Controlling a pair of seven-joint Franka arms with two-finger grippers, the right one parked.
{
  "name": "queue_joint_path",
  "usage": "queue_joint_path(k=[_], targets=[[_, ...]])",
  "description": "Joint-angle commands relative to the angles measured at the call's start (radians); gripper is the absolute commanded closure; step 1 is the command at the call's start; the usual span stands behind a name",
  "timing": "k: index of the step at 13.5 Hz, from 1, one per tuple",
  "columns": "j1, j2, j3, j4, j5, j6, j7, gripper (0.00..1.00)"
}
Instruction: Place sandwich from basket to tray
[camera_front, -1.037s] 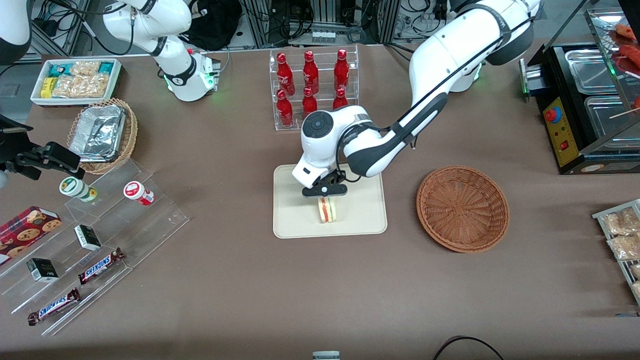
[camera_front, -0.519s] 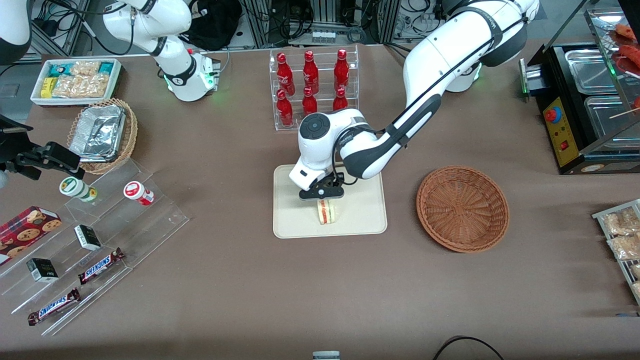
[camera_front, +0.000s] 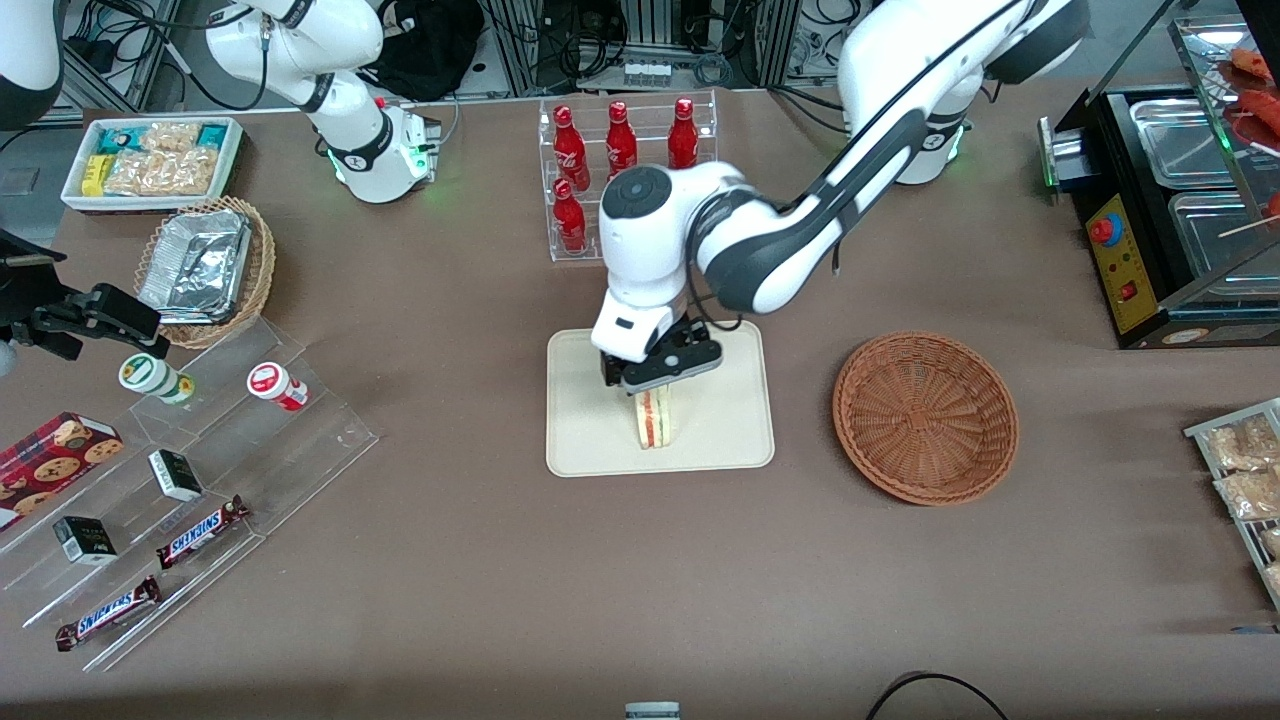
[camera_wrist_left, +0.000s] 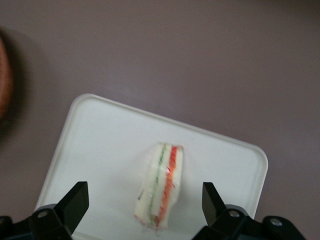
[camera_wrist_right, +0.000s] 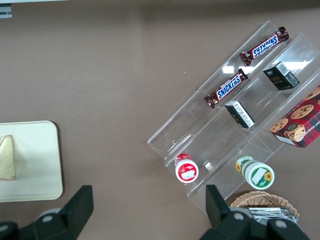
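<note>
The gripper (camera_front: 662, 378) has lifted since 1 second ago — fingers (camera_wrist_left: 75, 202) spread wide above the sandwich (camera_front: 655, 419), which stands free on the tray (camera_front: 590, 440); basket (camera_front: 925, 416) empty.

One sandwich (camera_front: 655, 419), one tray (camera_front: 735, 430), two baskets (camera_front: 925, 416), two Snickers bars (camera_front: 200, 531), four visible red bottles (camera_front: 569, 145).

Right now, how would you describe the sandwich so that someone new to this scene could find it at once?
Find the cream tray mid-table, nearer the front camera than the rack of red bottles. The sandwich stands on edge on it, just below the open gripper. It is the only white wedge showing orange-red and green stripes; the brown basket beside the tray is empty.
</note>
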Motion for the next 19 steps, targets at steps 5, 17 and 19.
queue_joint_path(k=[5, 17, 19], targets=[[0.179, -0.281, 0.005, -0.021, -0.222, -0.276, 0.037, 0.00], [0.693, -0.572, 0.008, -0.003, -0.564, -0.671, 0.905, 0.00], [0.692, -0.595, 0.064, -0.004, -0.575, -0.708, 1.014, 0.00]])
